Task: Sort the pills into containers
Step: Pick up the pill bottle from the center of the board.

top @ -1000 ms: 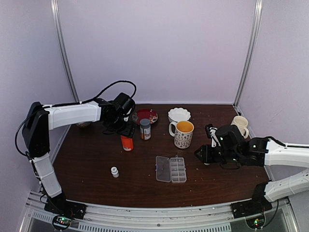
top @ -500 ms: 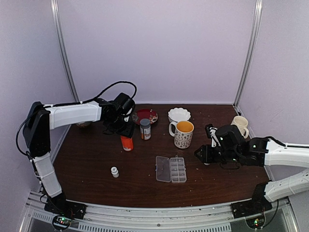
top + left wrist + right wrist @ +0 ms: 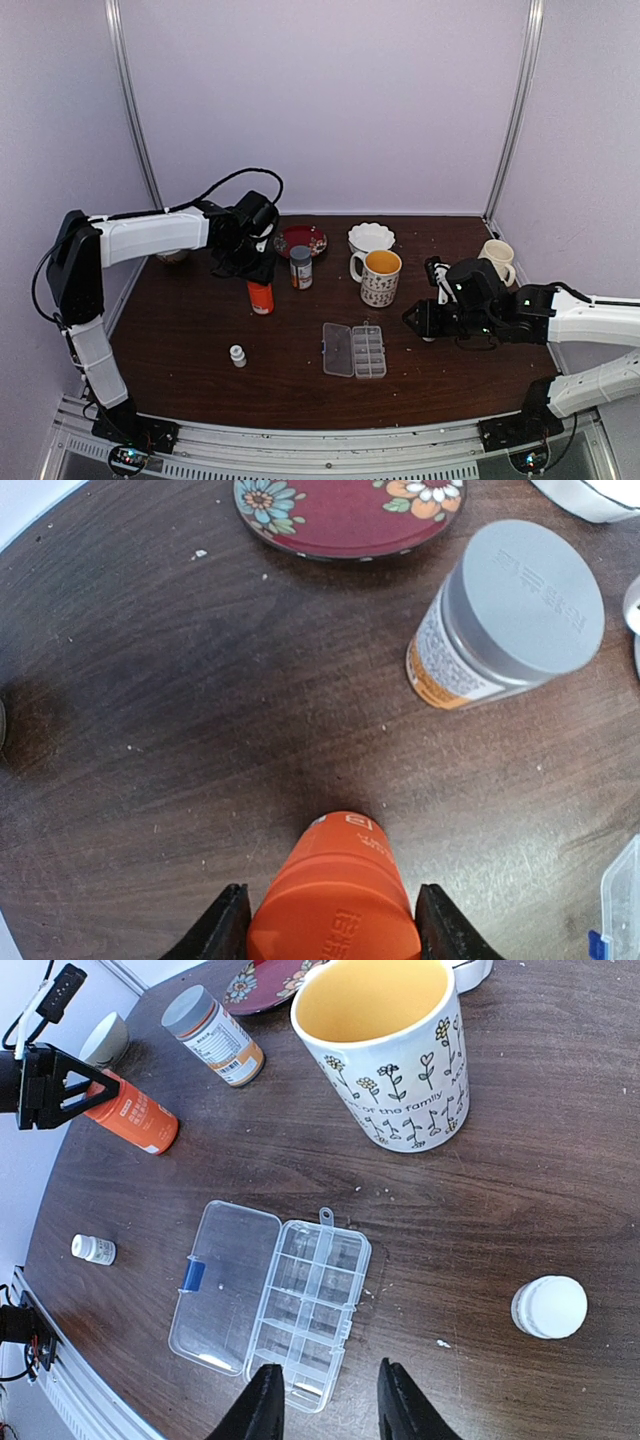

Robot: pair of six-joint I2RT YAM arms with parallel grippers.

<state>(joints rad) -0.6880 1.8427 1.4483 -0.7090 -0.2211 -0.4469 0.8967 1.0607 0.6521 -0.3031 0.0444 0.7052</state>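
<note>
The clear pill box [image 3: 366, 351] lies open at the table's middle front, its lid [image 3: 222, 1298] folded out to the left. Its cells [image 3: 308, 1310] look empty. A pale speck [image 3: 441, 1343] lies on the wood right of the box; I cannot tell whether it is a pill. My right gripper [image 3: 328, 1408] is open and empty, hovering to the right of the box; it also shows in the top view [image 3: 415, 320]. My left gripper [image 3: 330, 930] is shut on the cap end of an orange bottle [image 3: 338, 895], which stands tilted on the table [image 3: 260, 297].
A grey-capped bottle [image 3: 300, 266] stands right of the orange one, before a red flowered plate [image 3: 302, 240]. A patterned mug [image 3: 380, 277] and a white bowl [image 3: 371, 237] are behind the box. A small white bottle [image 3: 237, 355] is front left, a white-capped one [image 3: 549, 1306] right, a cream mug [image 3: 497, 260] far right.
My left gripper has shifted slightly left with the orange bottle, which now stands a little more upright. The right arm has not moved.
</note>
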